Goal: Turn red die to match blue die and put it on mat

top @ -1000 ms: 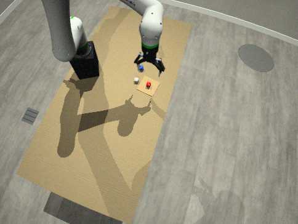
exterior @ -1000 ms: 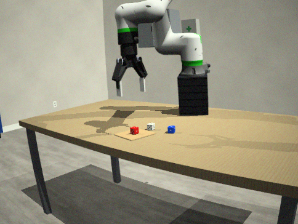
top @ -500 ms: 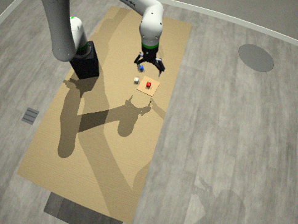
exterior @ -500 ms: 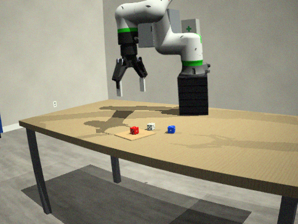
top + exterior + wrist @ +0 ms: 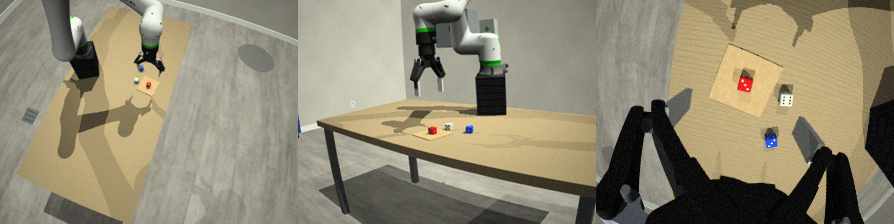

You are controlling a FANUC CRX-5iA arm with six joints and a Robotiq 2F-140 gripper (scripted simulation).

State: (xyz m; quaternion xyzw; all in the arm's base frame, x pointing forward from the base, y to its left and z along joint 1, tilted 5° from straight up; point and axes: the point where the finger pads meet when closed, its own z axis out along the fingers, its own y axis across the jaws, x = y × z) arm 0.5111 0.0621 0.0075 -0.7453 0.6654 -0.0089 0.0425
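The jaws are spread and empty, high above the mat (image 5: 438, 135). The red die (image 5: 432, 130) sits on the mat, near the white die (image 5: 449, 126). Risk: a wide descent may nudge the white die and change its top number.

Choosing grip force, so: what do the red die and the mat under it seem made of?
Red die: likely hard plastic, a solid-coloured cube with white pips; its gloss cannot be judged. Mat: thin, flat, matte tan sheet, perhaps cardboard or cork; its plain surface leaves that open.
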